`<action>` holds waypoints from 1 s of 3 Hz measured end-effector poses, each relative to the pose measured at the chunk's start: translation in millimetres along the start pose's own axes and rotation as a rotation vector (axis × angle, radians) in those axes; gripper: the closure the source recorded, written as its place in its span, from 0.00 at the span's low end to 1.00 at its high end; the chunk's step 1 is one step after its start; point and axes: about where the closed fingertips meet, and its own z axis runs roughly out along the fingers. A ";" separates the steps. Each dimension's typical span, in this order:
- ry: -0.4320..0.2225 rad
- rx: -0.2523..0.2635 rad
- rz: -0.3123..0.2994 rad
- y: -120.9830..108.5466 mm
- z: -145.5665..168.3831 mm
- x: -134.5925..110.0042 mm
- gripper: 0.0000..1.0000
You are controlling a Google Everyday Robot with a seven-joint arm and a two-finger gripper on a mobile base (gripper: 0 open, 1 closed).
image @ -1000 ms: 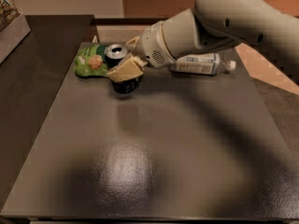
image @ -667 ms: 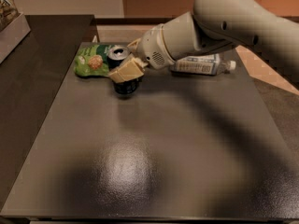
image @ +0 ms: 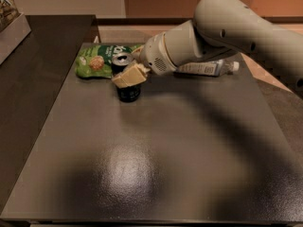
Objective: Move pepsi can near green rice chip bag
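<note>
The pepsi can [image: 128,92] is black with a silver top and stands on the dark table [image: 156,164] at the back left. My gripper [image: 127,71] reaches in from the right and is shut around the can's middle, with one tan finger [image: 130,76] across its front. The other finger is hidden behind the can. The green rice chip bag [image: 97,60] lies flat just behind and left of the can, almost touching it.
A clear plastic bottle with a white label [image: 204,68] lies on its side at the back right, partly behind my arm [image: 227,27]. A light-coloured bin stands on a dark counter at the far left. The table's front edge runs along the bottom.
</note>
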 end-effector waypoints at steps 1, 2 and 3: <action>-0.023 0.004 0.018 -5.5 1.1 5.5 0.83; -0.045 0.001 0.019 -10.1 0.1 9.5 0.59; -0.044 -0.002 0.016 -8.6 1.8 8.3 0.36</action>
